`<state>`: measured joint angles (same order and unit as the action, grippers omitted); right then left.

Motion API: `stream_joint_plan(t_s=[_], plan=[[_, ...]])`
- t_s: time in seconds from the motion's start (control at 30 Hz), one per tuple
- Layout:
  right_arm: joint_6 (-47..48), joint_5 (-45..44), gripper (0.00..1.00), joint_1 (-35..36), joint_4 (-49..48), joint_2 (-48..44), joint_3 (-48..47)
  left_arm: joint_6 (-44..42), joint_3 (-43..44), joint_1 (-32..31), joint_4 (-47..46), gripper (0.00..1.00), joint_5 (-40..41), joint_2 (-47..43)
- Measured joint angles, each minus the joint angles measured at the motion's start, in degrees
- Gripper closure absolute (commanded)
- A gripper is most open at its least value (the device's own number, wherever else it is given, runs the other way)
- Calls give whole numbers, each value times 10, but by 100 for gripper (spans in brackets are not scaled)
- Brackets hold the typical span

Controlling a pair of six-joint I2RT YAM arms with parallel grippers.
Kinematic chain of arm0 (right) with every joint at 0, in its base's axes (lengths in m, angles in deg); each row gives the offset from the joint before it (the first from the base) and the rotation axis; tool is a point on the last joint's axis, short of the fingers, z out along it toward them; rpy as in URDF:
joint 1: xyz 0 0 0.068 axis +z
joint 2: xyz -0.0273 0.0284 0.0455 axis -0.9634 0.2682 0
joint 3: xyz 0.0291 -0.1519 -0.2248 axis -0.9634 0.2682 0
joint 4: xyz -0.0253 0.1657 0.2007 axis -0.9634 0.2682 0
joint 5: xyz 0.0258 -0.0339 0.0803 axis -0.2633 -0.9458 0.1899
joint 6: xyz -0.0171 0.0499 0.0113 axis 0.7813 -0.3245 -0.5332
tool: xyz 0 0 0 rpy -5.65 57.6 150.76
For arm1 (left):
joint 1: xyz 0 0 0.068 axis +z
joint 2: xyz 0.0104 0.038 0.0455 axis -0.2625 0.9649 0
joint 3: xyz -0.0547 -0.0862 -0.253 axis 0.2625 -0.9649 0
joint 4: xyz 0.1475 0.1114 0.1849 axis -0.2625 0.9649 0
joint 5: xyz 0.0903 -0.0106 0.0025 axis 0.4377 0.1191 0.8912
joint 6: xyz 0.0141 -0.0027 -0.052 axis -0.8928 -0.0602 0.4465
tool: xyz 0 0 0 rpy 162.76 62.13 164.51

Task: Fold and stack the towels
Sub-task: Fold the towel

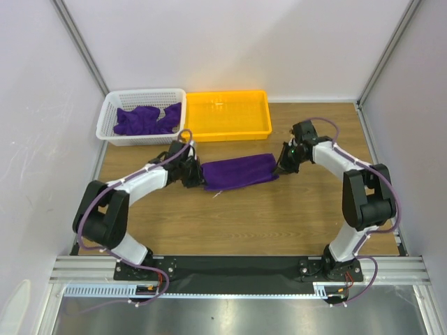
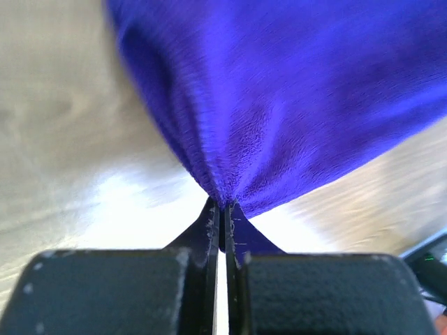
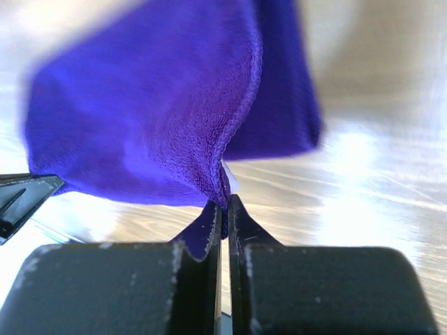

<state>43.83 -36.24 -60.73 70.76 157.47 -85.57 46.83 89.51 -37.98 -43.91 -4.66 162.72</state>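
Observation:
A deep purple towel [image 1: 239, 172] hangs stretched between my two grippers over the middle of the wooden table, folded into a long band. My left gripper [image 1: 198, 174] is shut on its left end; the cloth [image 2: 293, 105] bunches into the closed tips. My right gripper [image 1: 281, 165] is shut on its right end, pinching a hemmed corner [image 3: 209, 132]. More purple towels [image 1: 145, 120] lie crumpled in the white basket [image 1: 110, 112] at the back left. The yellow tray [image 1: 262, 106] stands beside it, holding nothing.
White walls and metal frame posts close in the table at the back and both sides. The arm bases are bolted to the black rail [image 1: 230, 265] at the near edge. Bare wood [image 1: 237, 216] lies in front of the towel.

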Motion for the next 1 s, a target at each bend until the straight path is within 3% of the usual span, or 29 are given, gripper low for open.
stream_joint_plan(t_s=[0.23,0.57,1.0], plan=[[12,12,100,-2,17,-32,-114,-9,118,10,42,100,-3,-34],[12,60,100,-41,21,35,-175,17,146,66,61,100,-51,12],[7,94,100,-43,17,90,-198,22,143,72,82,96,-67,32]])
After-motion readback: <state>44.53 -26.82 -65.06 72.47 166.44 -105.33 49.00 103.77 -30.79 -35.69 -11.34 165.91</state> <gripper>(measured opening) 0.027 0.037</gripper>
